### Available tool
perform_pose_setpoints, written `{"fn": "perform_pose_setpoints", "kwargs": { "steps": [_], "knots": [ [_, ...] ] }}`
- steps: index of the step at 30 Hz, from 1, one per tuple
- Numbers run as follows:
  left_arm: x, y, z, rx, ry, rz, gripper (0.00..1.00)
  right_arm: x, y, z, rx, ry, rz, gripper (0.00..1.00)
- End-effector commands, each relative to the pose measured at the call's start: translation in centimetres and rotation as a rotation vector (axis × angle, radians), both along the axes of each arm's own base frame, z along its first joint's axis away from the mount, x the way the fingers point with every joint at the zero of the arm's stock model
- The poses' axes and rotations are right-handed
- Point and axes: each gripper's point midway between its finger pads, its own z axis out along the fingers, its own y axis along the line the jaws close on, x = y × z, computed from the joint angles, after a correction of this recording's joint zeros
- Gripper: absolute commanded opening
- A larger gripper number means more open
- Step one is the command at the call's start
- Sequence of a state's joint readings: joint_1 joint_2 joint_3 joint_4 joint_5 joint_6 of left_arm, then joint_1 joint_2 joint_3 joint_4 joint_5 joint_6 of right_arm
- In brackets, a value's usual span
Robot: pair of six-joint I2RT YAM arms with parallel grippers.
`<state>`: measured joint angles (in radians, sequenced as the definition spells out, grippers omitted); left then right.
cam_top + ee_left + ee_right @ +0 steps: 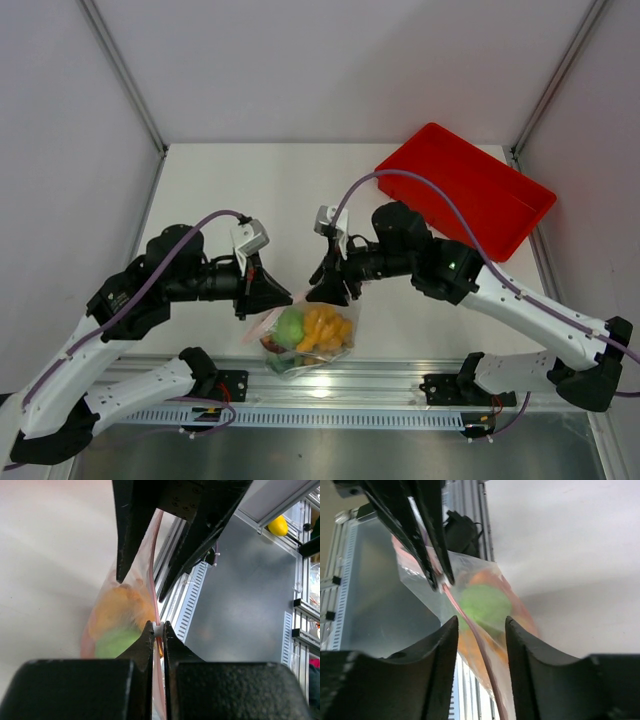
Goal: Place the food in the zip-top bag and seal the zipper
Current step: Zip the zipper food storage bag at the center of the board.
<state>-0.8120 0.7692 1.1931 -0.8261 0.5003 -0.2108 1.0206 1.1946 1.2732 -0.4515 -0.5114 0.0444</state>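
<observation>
White table (260, 190), near edge: bag (300, 345), mouth up, food (322, 328) inside. Above bag, left end: my left gripper (157, 628), clamped on zipper (152, 575), likely to hold the mouth taut. Above bag, right end: my right gripper (481, 625), jaws parted astride the zipper, holding nothing, seemingly placed to pinch the seal shut. Beyond bag: red tray (465, 195), well apart.

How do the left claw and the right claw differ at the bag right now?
The left claw is shut, pinching the zipper; the right claw is open, its fingers apart on either side of that strip. The left claw reaches in from the left of the zip-top bag, the right claw from the right. Both are at the bag's mouth, facing each other, with the food inside.
</observation>
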Motion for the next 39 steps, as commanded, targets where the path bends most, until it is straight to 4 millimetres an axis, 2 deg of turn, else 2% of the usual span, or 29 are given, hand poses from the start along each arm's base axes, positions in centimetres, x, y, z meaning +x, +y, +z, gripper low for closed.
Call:
{"fn": "perform_pose_setpoints", "kwargs": {
  "steps": [1,6,12,13,17,19,21,24,27,32,35,39],
  "knots": [
    [-0.8,-0.4,2.0,-0.072,-0.019,-0.043,0.01,-1.0,1.0,2.3,0.031,-0.047,0.125,0.46],
    [-1.0,-0.3,2.3,-0.078,-0.025,-0.043,0.01,-1.3,2.5,2.7,0.039,-0.039,0.199,0.47],
    [-1.0,0.0,2.2,-0.073,-0.025,-0.034,0.01,-2.2,3.7,1.8,0.025,-0.004,0.268,0.38],
    [-1.0,0.0,2.2,-0.074,-0.028,-0.033,0.01,-2.3,3.8,1.7,0.022,-0.004,0.272,0.32],
    [-0.8,0.0,2.1,-0.07,-0.029,-0.027,0.01,-2.7,3.6,1.3,0.016,0.004,0.284,0.25],
    [-0.8,0.0,2.2,-0.073,-0.032,-0.027,0.01,-2.7,3.4,1.3,0.016,0.001,0.276,0.16],
    [-0.8,-0.1,2.0,-0.068,-0.026,-0.029,0.01,-1.9,3.5,1.2,0.015,-0.016,0.228,0.0],
    [-0.8,0.0,1.9,-0.066,-0.026,-0.025,0.0,-1.2,3.2,1.7,0.031,-0.038,0.166,0.0],
    [-0.7,0.2,1.9,-0.065,-0.034,-0.013,0.01,0.5,3.0,1.8,0.025,-0.057,0.053,0.0],
    [-0.6,0.7,1.6,-0.049,-0.036,0.012,0.01,3.3,1.6,0.4,-0.01,-0.046,-0.098,0.0],
    [-0.6,0.9,1.7,-0.05,-0.041,0.021,0.01,4.0,0.6,-0.5,-0.02,-0.023,-0.133,0.0],
    [-0.6,1.0,1.6,-0.047,-0.044,0.022,0.0,4.0,-0.4,-0.7,-0.012,-0.011,-0.147,0.0]
  ]
}}
